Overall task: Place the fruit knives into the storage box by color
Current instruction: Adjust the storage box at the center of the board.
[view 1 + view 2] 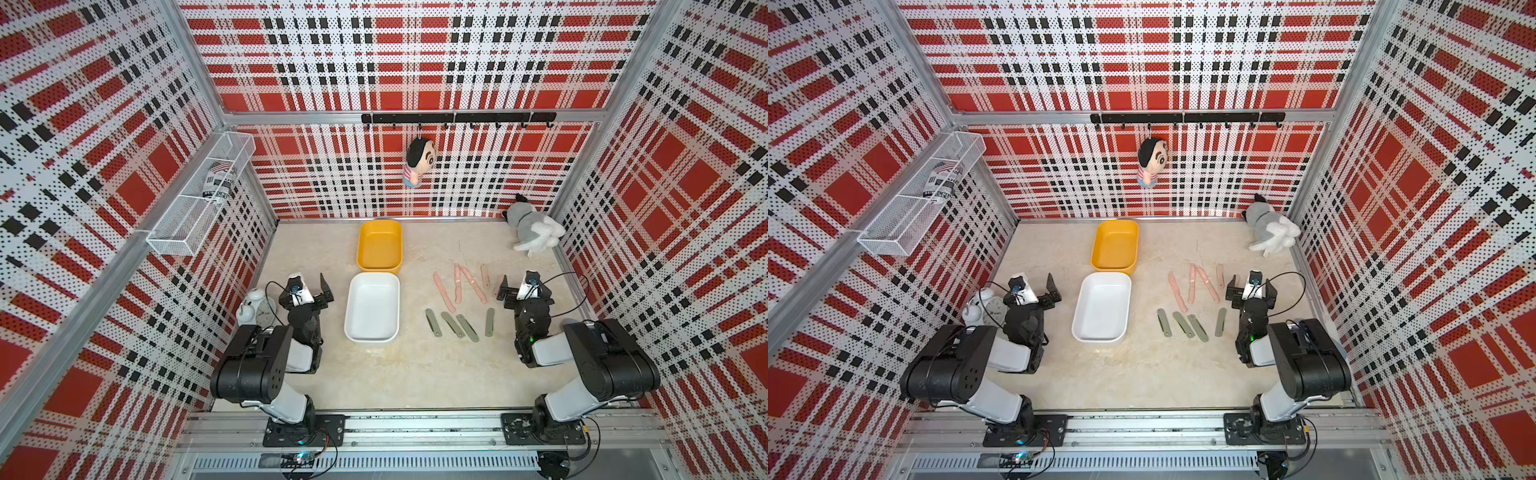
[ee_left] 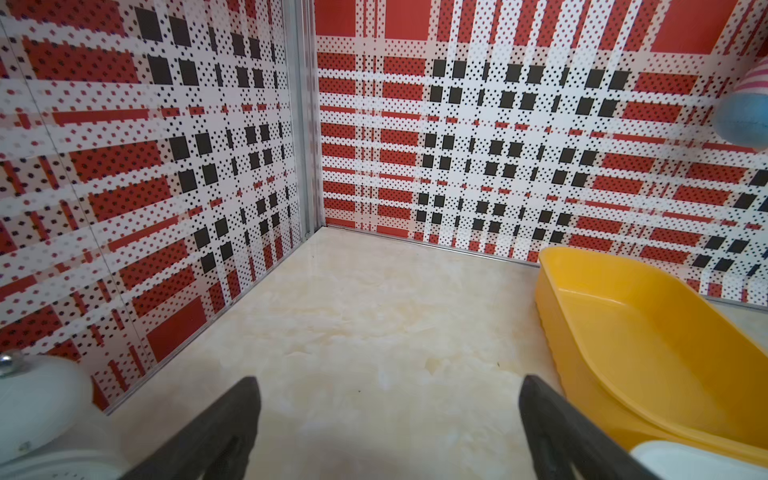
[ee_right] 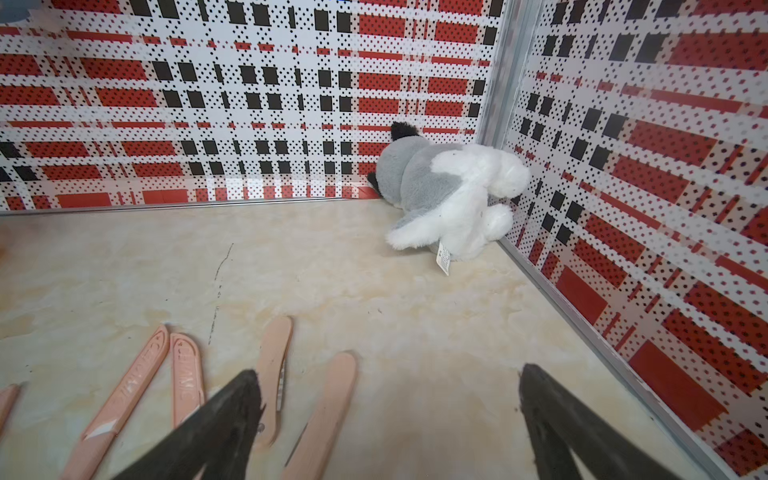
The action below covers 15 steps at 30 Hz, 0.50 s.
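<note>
In both top views nothing is sorted yet: the white box (image 1: 372,309) and the yellow box (image 1: 379,245) just behind it are both empty. All nine knives lie flat on the table (image 1: 415,374) to the right of the white box, the five pink knives (image 1: 458,282) level with its far end, the four green knives (image 1: 467,328) level with its near end. The right gripper (image 1: 524,291) is past the pink row, farther from the white box, jaws spread wide and holding nothing. The left gripper (image 1: 308,294) is just left of the white box, also spread and empty. The step in hand looks like a first pick by the right arm. I would take the short pink knife (image 1: 485,276) closest to it, lying alone; two longer ones meet at their far tips and could drag each other. These are thin and flat, so the jaws should come down straight, straddle the narrow width near mid-length, and close low against the table. Then one colour per box, kept throughout

The left wrist view shows spread fingers (image 2: 232,419) over bare table, the yellow box's bare floor, and a corner of the white box

The right wrist view shows wide fingers with nothing between them, and pink knives on the side toward the white box, one finger overlapping them in view
</note>
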Tool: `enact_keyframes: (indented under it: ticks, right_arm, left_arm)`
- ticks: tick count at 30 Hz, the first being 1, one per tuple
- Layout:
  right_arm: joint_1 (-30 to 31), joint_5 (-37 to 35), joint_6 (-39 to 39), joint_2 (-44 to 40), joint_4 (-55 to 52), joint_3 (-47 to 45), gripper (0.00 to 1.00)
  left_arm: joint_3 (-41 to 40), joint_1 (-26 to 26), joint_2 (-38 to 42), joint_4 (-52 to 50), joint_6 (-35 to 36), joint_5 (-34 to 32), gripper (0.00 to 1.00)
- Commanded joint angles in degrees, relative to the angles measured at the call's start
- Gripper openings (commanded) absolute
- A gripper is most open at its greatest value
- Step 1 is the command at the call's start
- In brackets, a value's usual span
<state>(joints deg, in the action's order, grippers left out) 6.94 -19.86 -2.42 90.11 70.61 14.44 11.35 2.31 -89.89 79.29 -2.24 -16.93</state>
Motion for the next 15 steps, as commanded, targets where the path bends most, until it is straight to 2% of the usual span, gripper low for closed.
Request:
enact_keyframes:
  ticks: [1,15]
  right_arm:
    - [-0.5,-0.5,0.1,0.5,1.1,0.1,1.0]
    - [-0.5,-0.5,0.1,0.5,1.1,0.1,1.0]
  left_arm:
    - [0.8,0.3,-0.5,1.0,0.6,0.5,0.98]
    - [0.8,0.3,-0.6,1.0,0.7,0.3,0.98]
